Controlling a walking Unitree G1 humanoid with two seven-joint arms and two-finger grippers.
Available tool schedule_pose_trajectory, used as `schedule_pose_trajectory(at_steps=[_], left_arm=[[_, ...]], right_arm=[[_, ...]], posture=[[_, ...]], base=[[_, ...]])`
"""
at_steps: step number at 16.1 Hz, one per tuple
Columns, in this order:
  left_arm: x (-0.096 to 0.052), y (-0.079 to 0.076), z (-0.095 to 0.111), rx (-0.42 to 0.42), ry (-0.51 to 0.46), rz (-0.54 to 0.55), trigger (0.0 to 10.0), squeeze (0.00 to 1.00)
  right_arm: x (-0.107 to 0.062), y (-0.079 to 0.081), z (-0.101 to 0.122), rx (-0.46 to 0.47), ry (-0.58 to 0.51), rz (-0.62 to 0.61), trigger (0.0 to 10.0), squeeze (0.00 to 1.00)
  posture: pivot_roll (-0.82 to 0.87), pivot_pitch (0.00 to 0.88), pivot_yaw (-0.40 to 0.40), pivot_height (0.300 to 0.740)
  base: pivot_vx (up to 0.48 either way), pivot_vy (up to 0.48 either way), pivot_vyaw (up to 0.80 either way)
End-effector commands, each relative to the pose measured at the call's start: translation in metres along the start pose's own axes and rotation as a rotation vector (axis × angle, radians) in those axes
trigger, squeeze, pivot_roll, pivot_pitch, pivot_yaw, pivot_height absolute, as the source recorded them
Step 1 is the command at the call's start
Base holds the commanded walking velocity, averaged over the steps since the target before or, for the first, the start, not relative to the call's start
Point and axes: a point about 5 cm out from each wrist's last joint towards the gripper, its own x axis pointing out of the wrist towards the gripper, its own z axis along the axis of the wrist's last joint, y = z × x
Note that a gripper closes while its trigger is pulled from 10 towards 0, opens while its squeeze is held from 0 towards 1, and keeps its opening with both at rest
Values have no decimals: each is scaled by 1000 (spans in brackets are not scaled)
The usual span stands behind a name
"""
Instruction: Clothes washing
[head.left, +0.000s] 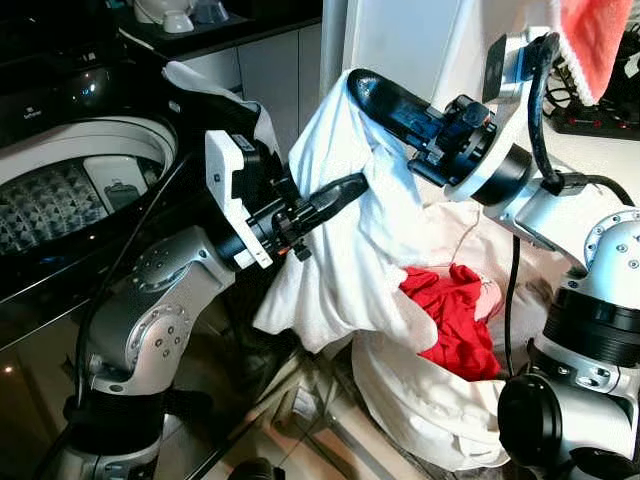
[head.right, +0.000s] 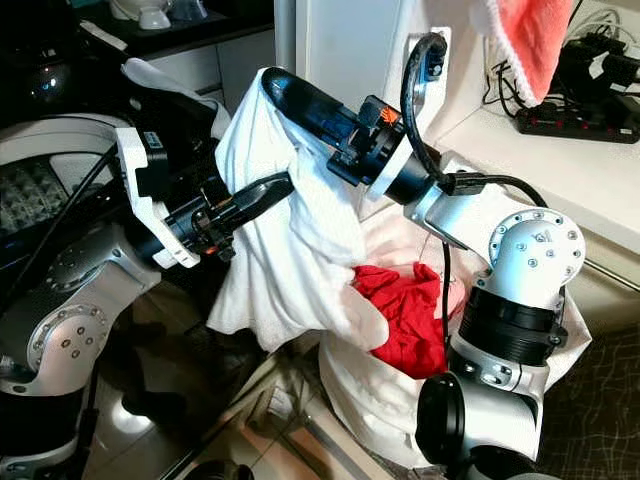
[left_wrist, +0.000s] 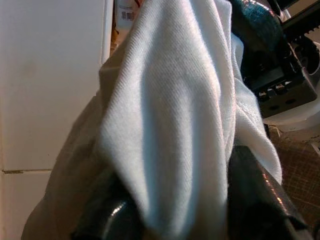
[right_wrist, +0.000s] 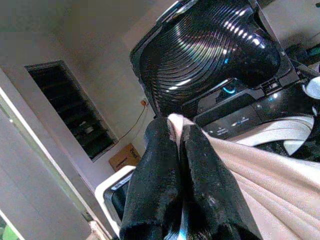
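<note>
White cloth (head.left: 350, 230) held up by the right gripper, beside the open washing machine (head.left: 70, 190).

Left gripper (head.left: 340, 190) is open around the cloth's middle; its wrist view shows fabric bunched between the fingers. Right gripper (right_wrist: 172, 135) is clamped on the top edge, with the raised machine lid (right_wrist: 210, 55) behind. Cloth hangs creased above a red garment (head.left: 455, 320) in the laundry bag (head.left: 420, 410).

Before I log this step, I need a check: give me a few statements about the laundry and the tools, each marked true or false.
1. The right tool is shut on the white cloth. True.
2. The left tool holds the red cloth. False: it is open around the white cloth; the red one lies in the bag.
3. The washer is open. True.
4. The white cloth is inside the drum. False: it hangs between the tools, beside the washer.
</note>
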Motion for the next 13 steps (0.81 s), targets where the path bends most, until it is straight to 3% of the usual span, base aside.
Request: schedule_pose_trajectory(at_steps=[1, 8, 11, 12, 13], left_arm=[[0, -2, 2, 17, 2, -1, 0, 0], [-1, 0, 3, 32, 4, 1, 0, 0], [-2, 15, 9, 124, 12, 88, 0, 0], [-4, 29, 18, 211, 23, 163, 0, 0], [-7, 47, 36, 309, 14, 259, 0, 0]], right_arm=[[2, 7, 1, -15, -7, 32, 0, 0], [3, 8, -3, -9, 4, 34, 0, 0], [3, 9, -2, -29, -5, 33, 0, 0], [3, 9, 0, -58, -15, 20, 10000, 0], [2, 9, 2, -69, -28, 12, 10000, 0]], posture=[[27, 0, -32, 740], [24, 0, -22, 740], [21, 0, -20, 740], [19, 0, -18, 740], [16, 0, -12, 740]], base=[[0, 0, 0], [0, 0, 0], [0, 0, 0], [0, 0, 0], [0, 0, 0]])
